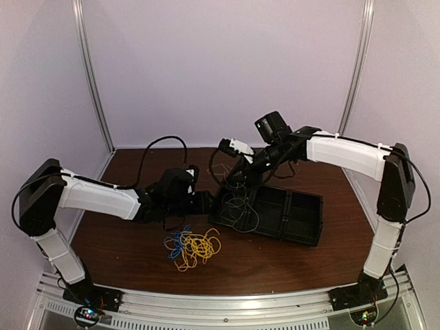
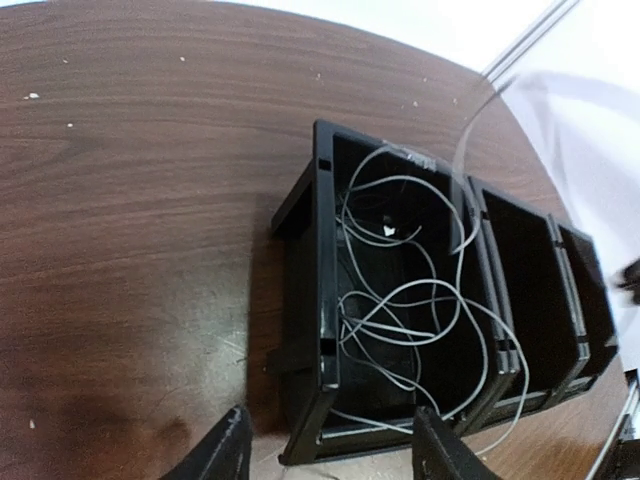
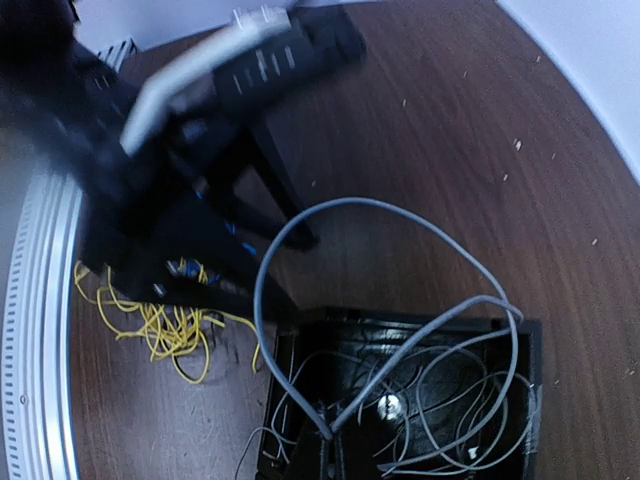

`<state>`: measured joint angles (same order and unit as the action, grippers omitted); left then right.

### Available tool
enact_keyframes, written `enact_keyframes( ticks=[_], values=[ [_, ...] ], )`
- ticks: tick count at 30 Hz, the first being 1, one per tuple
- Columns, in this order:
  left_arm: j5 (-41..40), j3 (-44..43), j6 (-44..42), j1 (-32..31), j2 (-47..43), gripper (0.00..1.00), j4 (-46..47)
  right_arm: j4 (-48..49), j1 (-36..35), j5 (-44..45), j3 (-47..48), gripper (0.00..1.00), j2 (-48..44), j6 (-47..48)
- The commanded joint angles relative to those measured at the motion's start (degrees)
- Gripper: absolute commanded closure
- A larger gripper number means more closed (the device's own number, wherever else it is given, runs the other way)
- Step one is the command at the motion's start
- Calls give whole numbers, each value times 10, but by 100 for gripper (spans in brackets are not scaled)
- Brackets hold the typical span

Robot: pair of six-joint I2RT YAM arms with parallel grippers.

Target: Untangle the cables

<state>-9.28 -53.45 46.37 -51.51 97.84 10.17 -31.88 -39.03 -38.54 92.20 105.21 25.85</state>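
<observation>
A pale grey cable (image 2: 400, 300) lies tangled in the left end compartment of a black tray (image 1: 306, 218). My right gripper (image 3: 330, 440) is shut on this grey cable (image 3: 300, 215) and holds a loop of it up over the tray (image 3: 520, 340). In the top view the right gripper (image 1: 230, 182) hangs over the tray's left end. The left gripper (image 2: 332, 455) is open, with nothing between its fingers. It hovers just before the tray's near corner (image 2: 305, 440), and in the top view the left gripper (image 1: 201, 201) is at the tray's left side. Yellow and blue cables (image 1: 192, 246) lie bundled on the table in front.
The tray (image 2: 325, 260) has other compartments (image 2: 530, 270) to the right of the one with the cable. The yellow bundle (image 3: 160, 320) lies close to the metal rail (image 3: 30, 330) at the table's near edge. The blurred left arm (image 3: 190, 110) crosses the right wrist view.
</observation>
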Motion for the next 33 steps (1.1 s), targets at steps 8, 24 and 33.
enact_keyframes(
  ticks=[8,24,33],
  values=[
    [-70,136,27,0,-187,42,44,-99,-4,82,37,100,116,23],
    [-85,191,47,0,-249,42,46,-175,-43,211,126,97,204,11],
    [-73,190,31,0,-250,42,44,-216,-46,240,116,67,116,16]
  ],
)
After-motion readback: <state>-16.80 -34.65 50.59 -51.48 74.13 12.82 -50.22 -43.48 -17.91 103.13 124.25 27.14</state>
